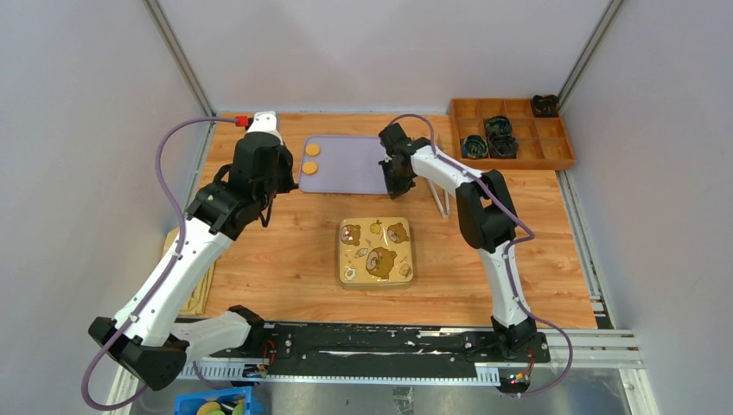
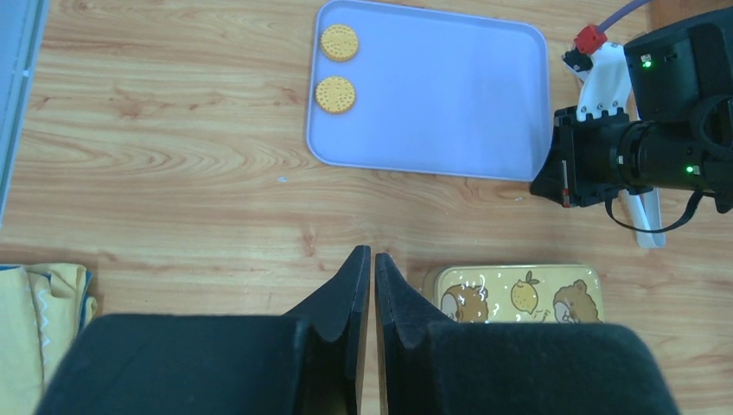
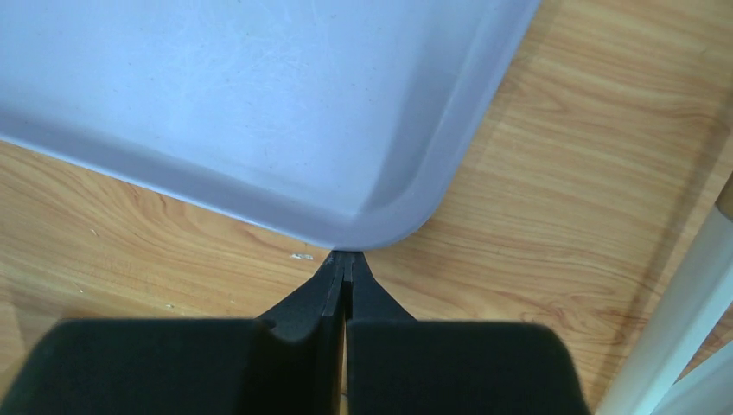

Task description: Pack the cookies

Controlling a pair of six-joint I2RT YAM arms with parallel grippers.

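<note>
Two round orange-yellow cookies lie side by side at the left end of a pale lavender tray. A square yellow tin with bear pictures sits lidded, nearer than the tray. My left gripper is slightly open and empty, above bare table between the tray and the tin. My right gripper is shut, its tips against the tray's near right corner, partly under the rim.
A wooden compartment box with black items stands at the back right. A pair of white tongs is right of the tray. Yellow cloth lies at the table's left edge. A blue bin sits below the front rail.
</note>
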